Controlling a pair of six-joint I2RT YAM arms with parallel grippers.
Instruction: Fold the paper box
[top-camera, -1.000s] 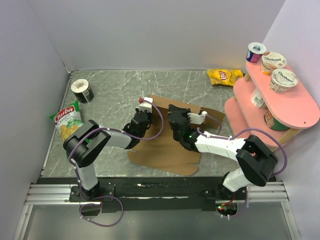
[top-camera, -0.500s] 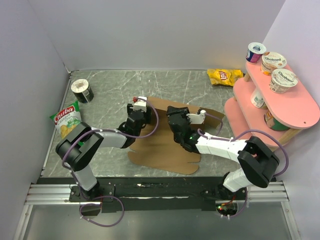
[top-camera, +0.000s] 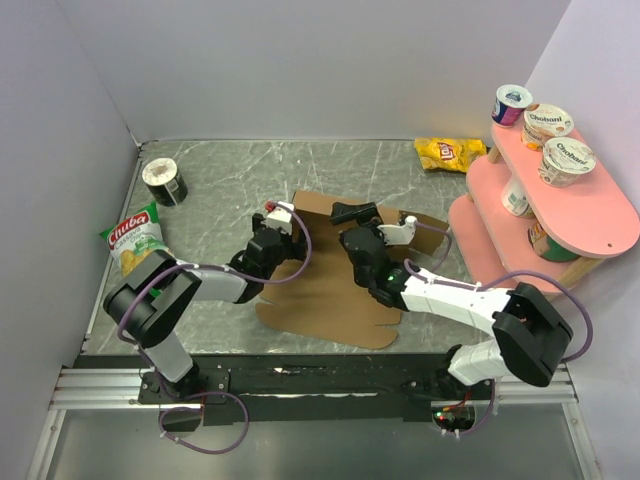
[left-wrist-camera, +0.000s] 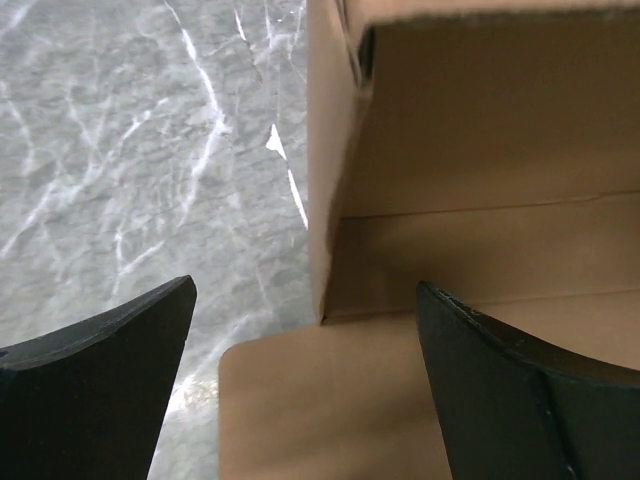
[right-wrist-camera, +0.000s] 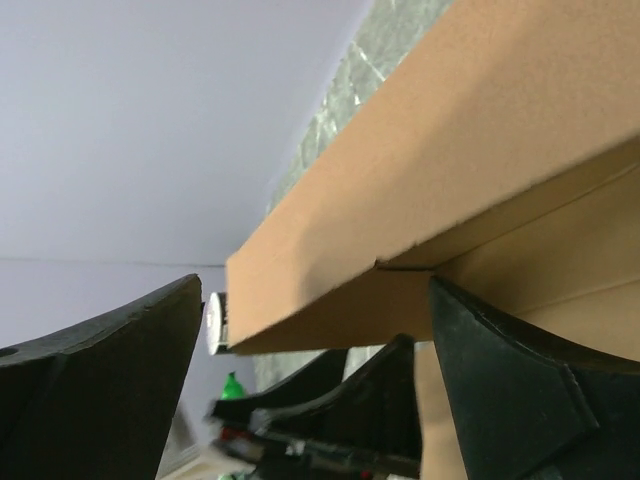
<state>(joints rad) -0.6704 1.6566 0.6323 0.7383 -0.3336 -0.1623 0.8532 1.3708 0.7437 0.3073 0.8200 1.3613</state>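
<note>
- Left gripper (top-camera: 277, 213): released, fingers (left-wrist-camera: 95, 385) spread wide, grasping nothing. It sits at the 10 o'clock corner of the paper box (top-camera: 330, 295).
- Right gripper (top-camera: 352, 212): likewise released and empty, at the sheet's 12 o'clock edge.
- The paper box lies mid-table (top-camera: 220, 190), mostly flat, its far flaps raised.
- Pink rack (top-camera: 600, 215) at 3 o'clock, close beside the box.
- Chip bag (top-camera: 133, 240) at 9 o'clock.

Table (top-camera: 230, 170): paper box (top-camera: 330, 300), green bag (top-camera: 133, 240), can (top-camera: 164, 182), rack (top-camera: 497, 238).
</note>
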